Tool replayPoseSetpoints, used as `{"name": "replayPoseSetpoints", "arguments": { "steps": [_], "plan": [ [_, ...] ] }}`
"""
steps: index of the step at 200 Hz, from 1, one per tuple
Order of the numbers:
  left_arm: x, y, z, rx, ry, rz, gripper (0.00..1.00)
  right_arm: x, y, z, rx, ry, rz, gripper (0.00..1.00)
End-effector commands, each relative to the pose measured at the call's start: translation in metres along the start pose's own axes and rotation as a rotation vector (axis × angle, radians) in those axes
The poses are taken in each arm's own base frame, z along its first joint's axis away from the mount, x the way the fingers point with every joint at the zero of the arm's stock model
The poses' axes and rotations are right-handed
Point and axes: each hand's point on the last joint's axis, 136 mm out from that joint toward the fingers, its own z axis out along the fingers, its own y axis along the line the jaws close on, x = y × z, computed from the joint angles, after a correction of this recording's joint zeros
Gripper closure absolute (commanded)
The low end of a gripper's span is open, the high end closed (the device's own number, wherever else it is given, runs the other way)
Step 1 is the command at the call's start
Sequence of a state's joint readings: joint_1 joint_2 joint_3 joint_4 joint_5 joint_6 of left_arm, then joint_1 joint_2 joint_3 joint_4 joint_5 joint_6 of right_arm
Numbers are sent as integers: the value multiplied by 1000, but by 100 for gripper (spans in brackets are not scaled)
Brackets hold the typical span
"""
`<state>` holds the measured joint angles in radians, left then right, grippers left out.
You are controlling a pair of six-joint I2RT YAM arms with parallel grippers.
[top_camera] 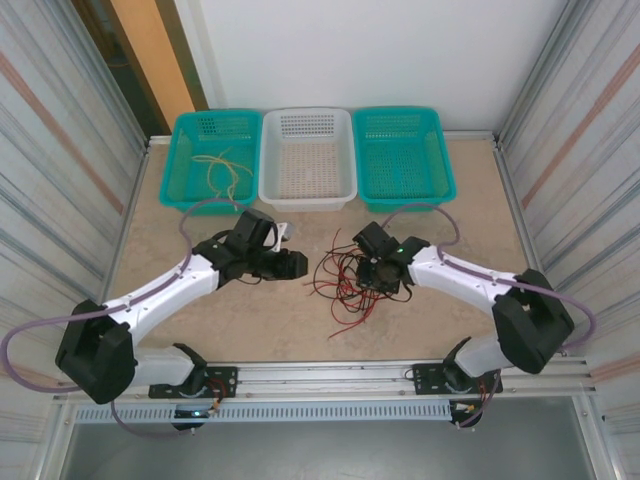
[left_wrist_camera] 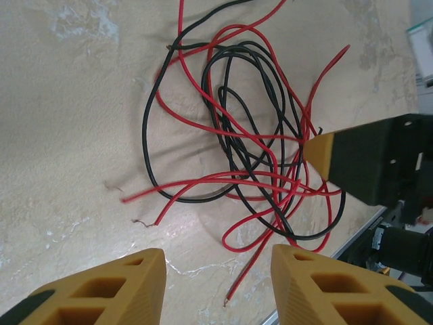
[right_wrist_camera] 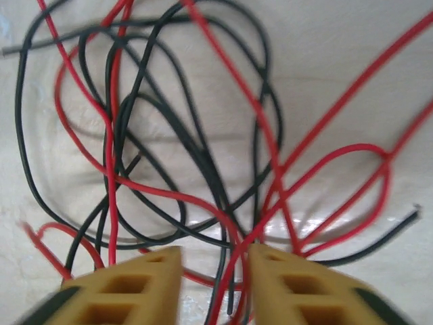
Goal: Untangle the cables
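The red and black cables (top_camera: 343, 282) lie in a loose tangle on the table between my two arms. In the left wrist view the cables (left_wrist_camera: 233, 135) spread ahead of my left gripper (left_wrist_camera: 218, 256), which is open just short of them, with bare table and one red wire end between its fingers. My right gripper (top_camera: 370, 272) is down on the tangle's right side. In the right wrist view the right gripper (right_wrist_camera: 215, 254) is open by a narrow gap. Red and black cables (right_wrist_camera: 203, 169) pass through that gap, not pinched. Yellowish-tan cables (top_camera: 222, 172) lie in the left teal basket (top_camera: 178, 160).
A white basket (top_camera: 307, 190) and a second teal basket (top_camera: 440, 165) stand along the back edge. My right gripper's yellow fingertip (left_wrist_camera: 323, 152) shows at the tangle's far side in the left wrist view. A metal rail (top_camera: 330, 375) runs along the near edge.
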<state>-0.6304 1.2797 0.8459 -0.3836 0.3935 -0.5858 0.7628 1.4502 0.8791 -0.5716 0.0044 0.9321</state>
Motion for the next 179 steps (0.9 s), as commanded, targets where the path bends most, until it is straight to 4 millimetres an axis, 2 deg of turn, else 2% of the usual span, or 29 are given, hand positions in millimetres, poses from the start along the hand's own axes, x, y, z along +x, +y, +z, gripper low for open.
{"name": "replayPoseSetpoints", "arguments": {
  "steps": [1, 11, 23, 29, 44, 56, 88, 109, 131, 179],
  "plan": [
    [-14, -16, -6, 36, -37, 11, 54, 2, 50, -10, -93, -7, -121, 84],
    [-16, -15, -6, 26, -42, 12, 54, 5, 66, -17, -94, -5, -191, 84],
    [-18, -15, -6, 19, -45, 14, 54, 2, 67, -26, -21, -34, -240, 80],
    [-18, -15, -6, 19, -45, 13, 54, -3, 62, -31, 24, -51, -248, 76],
    [-20, -15, -5, 18, -44, 10, 54, -17, 50, -43, 92, -103, -241, 59],
    [-20, -16, -4, 19, -43, 7, 54, -27, 42, -51, 98, -131, -218, 51],
    [-21, -18, -6, 27, -50, 6, 54, -55, -6, -57, 122, -175, -24, 47],
    [-21, -18, -7, 27, -50, 12, 54, -66, -30, -49, 95, -182, 102, 47],
    [-21, -19, -6, 32, -44, 12, 54, -73, -46, -31, 61, -158, 206, 49],
    [-20, -20, -5, 39, -43, 22, 54, -85, -50, 10, 38, -104, 265, 57]
  ]
}}
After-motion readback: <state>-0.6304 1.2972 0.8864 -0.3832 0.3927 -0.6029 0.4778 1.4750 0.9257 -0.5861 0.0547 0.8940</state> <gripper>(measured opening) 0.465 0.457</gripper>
